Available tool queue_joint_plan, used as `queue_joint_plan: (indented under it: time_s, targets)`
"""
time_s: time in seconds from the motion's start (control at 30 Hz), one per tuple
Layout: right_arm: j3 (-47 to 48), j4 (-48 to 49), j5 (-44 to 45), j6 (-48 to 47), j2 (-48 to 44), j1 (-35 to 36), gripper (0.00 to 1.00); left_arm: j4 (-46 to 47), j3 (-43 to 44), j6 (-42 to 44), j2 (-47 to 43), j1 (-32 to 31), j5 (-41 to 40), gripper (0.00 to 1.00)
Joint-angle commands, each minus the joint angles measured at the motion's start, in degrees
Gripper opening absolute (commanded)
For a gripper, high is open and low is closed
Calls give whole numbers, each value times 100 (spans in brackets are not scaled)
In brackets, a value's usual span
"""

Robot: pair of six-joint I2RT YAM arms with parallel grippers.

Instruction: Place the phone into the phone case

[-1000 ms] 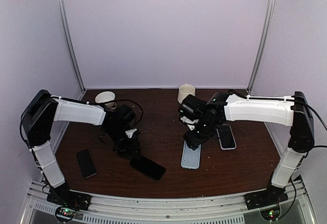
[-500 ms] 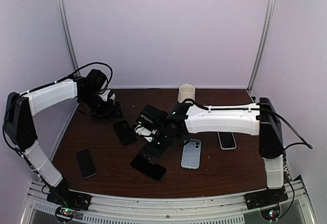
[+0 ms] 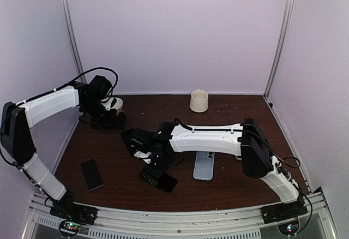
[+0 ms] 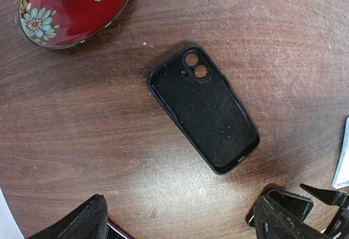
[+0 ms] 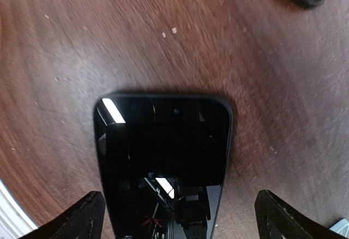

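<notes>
One dark wood table, pale lilac walls; top view: right pincer hangs over the black phone near the front edge. Left wrist: left pincer released, black phone case hollow-up just ahead. Right wrist: jaws spread, phone lying between them.

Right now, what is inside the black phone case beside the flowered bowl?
Nothing: the black soft phone case lies open side up, its dusty lining bare, brown wooden table showing through both camera holes. Whatever lies beneath the case is covered.
</notes>
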Motion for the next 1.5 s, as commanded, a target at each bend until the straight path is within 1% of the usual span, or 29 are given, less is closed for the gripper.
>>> queue_joint_plan:
  time_s: [0.0, 0.17, 0.3, 0.37, 0.63, 0.73, 0.87, 1.07, 1.17, 1.27, 1.33, 1.37, 1.4, 1.47]
  targets:
    - [171, -421, -77, 236, 99, 22, 100, 87, -65, 91, -132, 44, 64, 98]
    - [427, -544, -447, 319, 307, 30, 99, 92, -82, 108, -137, 62, 122, 97]
    - [770, -840, -501, 289, 562, 66, 99, 88, -83, 144, -125, 71, 165, 98]
    - [782, -877, -533, 262, 597, 74, 100, 90, -90, 152, -125, 79, 181, 98]
    - [829, -1052, -293, 256, 704, 75, 92, 90, -91, 161, -73, 80, 263, 98]
    - [852, -1088, -254, 256, 722, 78, 87, 89, -91, 170, -77, 85, 277, 98]
    - [852, -1053, -221, 250, 684, 75, 77, 90, -91, 179, -87, 89, 278, 98]
    - [749, -797, -117, 199, 341, 75, 65, 88, -99, 196, -81, 93, 296, 97]
    - [523, -470, 41, 192, -67, 66, 58, 90, -100, 213, -104, 97, 270, 98]
    - [26, 7, 258, 307, -631, 5, 52, 91, -117, 244, -140, 97, 247, 97]
    - [-562, 562, 468, 471, -1130, -63, 46, 100, -135, 264, -158, 97, 250, 98]
    - [-956, 1040, 570, 588, -1387, -118, 41, 119, -152, 271, -180, 97, 264, 98]
    - [-1375, 1285, 615, 731, -1681, -182, 38, 129, -161, 275, -184, 97, 271, 98]
    - [-2245, 2198, 742, 1087, -2254, -328, 33, 143, -162, 276, -201, 97, 272, 98]
